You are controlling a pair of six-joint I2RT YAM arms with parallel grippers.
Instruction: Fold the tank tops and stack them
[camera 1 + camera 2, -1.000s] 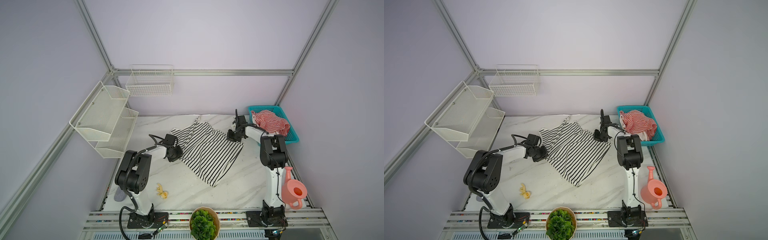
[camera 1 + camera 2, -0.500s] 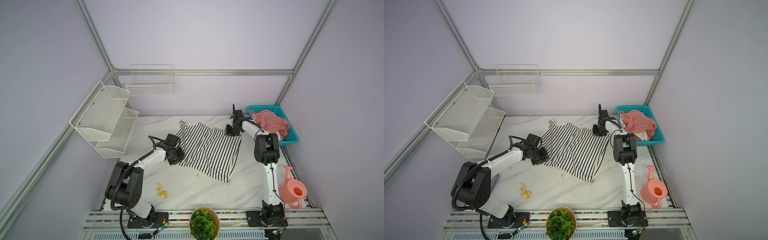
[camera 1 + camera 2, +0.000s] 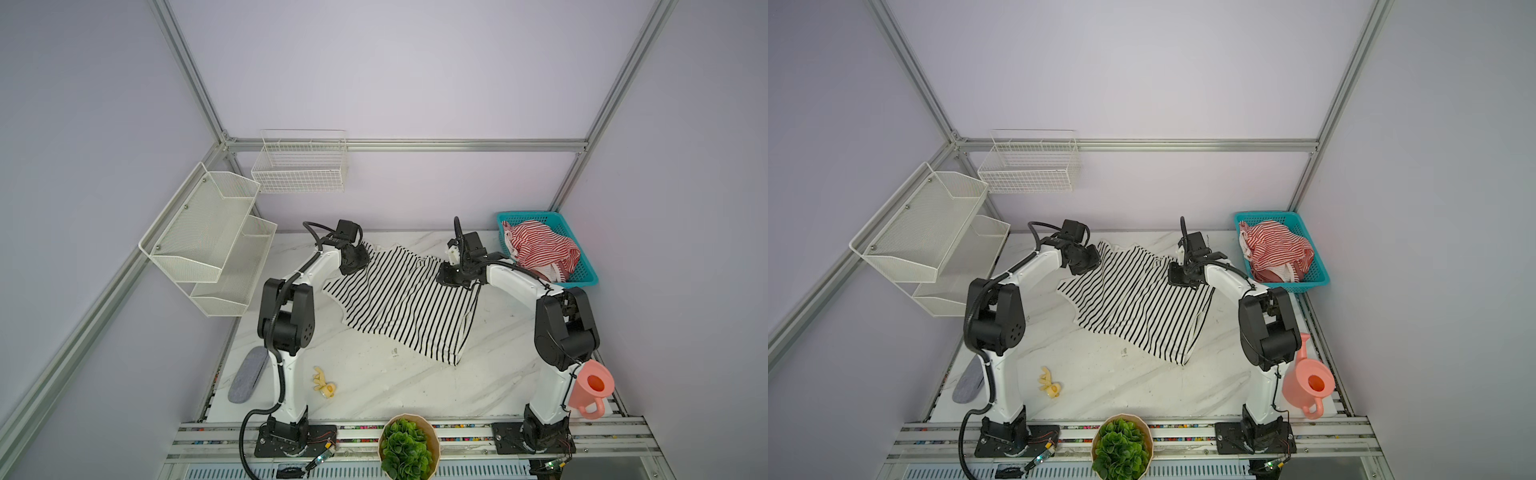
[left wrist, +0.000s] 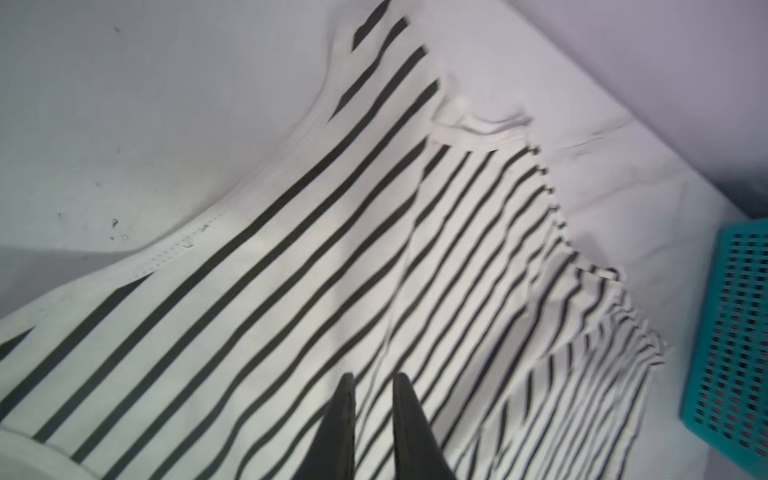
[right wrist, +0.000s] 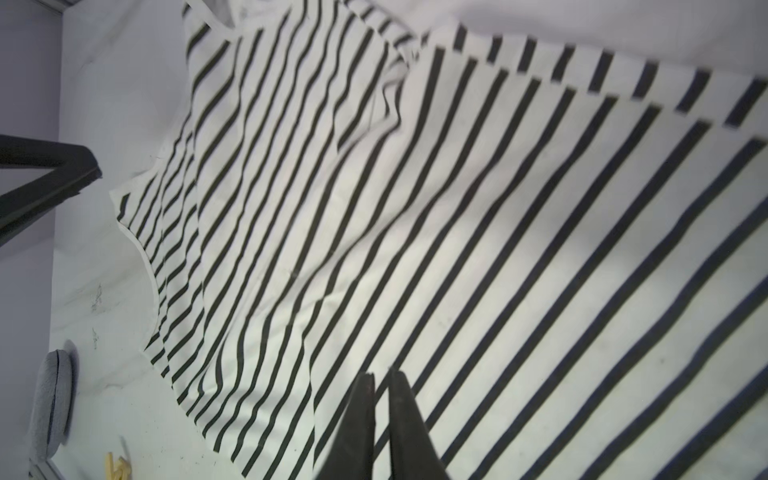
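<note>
The task has barely begun; no fold has been made and nothing is stacked. The black-and-white tank top (image 3: 399, 303) lies open as a single unfolded sheet over the far half of the table (image 3: 374, 386). Its upper edge runs near the far edge and one hem corner points toward the front right. The red-and-white tank top (image 3: 540, 249) is crumpled in the teal basket (image 3: 586, 278) at the far right corner, untouched. What remains is to flatten and fold the black-and-white top, fetch and fold the red-and-white one, and stack the two.

The left gripper (image 4: 373, 376) sits at the top's far left corner and the right gripper (image 5: 381, 374) at its far right side. Each has its fingers drawn almost together with only a thin slit between them. Neither holds the striped cloth; both hover above it while it lies on the table.

A second ago the top lay more on a slant and closer to the middle of the table, with the left gripper further from the far edge. Since then the left gripper has travelled toward the far edge and the right one has come slightly inward, away from the basket. The cloth has swung round and now lies squarer to the table. The red-and-white top has not moved.
</note>
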